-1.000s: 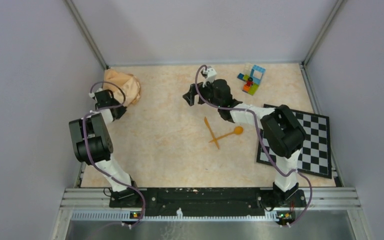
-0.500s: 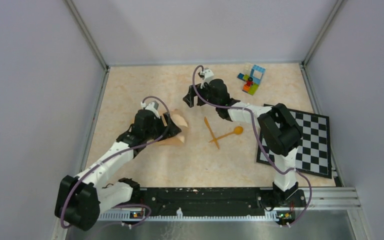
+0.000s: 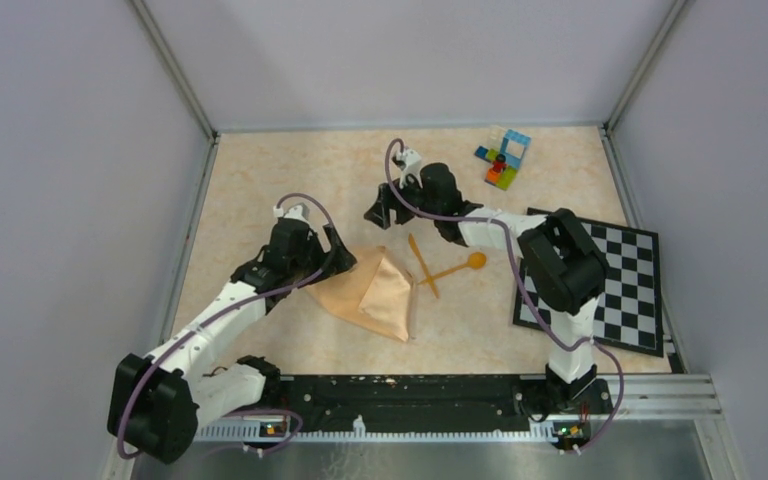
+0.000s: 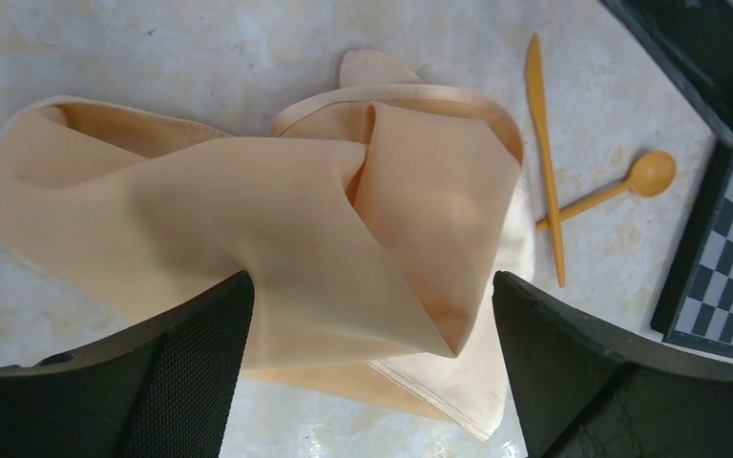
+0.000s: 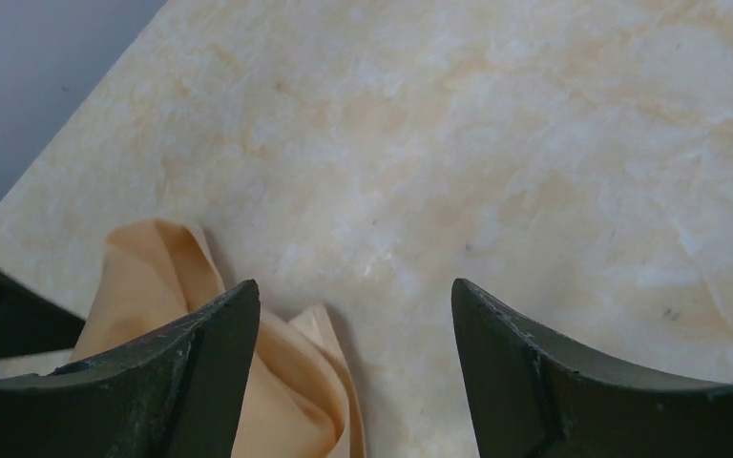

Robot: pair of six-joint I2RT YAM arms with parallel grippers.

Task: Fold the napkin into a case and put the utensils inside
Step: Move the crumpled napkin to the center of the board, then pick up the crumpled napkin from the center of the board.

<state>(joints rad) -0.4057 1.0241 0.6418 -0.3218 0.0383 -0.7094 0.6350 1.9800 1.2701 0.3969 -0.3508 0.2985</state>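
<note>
Nearest the arm bases, the napkin [image 3: 375, 295] sits low and centre in the top view as a loose, rumpled heap with one flap doubled over itself. So no case yet, not even a clean first fold. I'd say we're right at the start: it needs flattening out before any folding.

The left gripper [image 4: 372, 286] hovers right over the heap with its fingers spread wide, pinching nothing, and the cloth just lies on the bench [image 3: 290, 170] under it. Just right of the napkin, the knife [image 3: 422, 262] and spoon [image 3: 457, 268] lie crossed. In the left wrist view there's a thin gap between the cloth edge and the knife.

A bit further up, the right gripper [image 5: 353, 291] is also spread and empty, aimed down at bare bench with a napkin corner at the lower left of its view.

Next move, I reckon: each gripper takes a corner and pulls the cloth flat. The open room is upper left and top centre. Dragging right could sweep the utensils, and the checkered board [image 3: 610, 290] fills the right edge. The toy bricks [image 3: 503, 157] at top right are well apart.
</note>
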